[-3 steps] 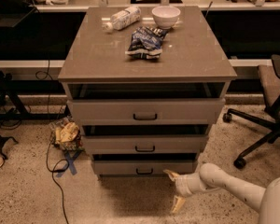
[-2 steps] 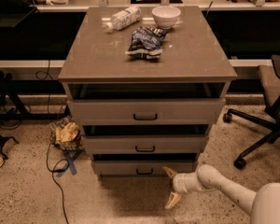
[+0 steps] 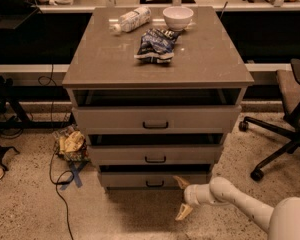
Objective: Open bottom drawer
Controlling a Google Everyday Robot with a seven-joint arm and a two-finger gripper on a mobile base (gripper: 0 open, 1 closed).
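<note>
Hovering at four o'clock of grey-beige bottom drawer (image 3: 125,180), white gripper (image 3: 182,198) gapes wide. Likely a stiff, light slider; take its black bar handle (image 3: 154,184).

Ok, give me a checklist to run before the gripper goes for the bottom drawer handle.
1. Bottom drawer picked out as the lowest of three: ok.
2. Its black handle in plain view, nothing in front of it: ok.
3. Gripper open, fingers spread: ok.
4. Gripper around the handle: not ok; it sits to the right of the handle, low, near the drawer's right end.
5. Upper finger apart from the drawer front: cannot tell.
6. Cable out of the drawer's path: ok; it lies left of the cabinet.
</note>
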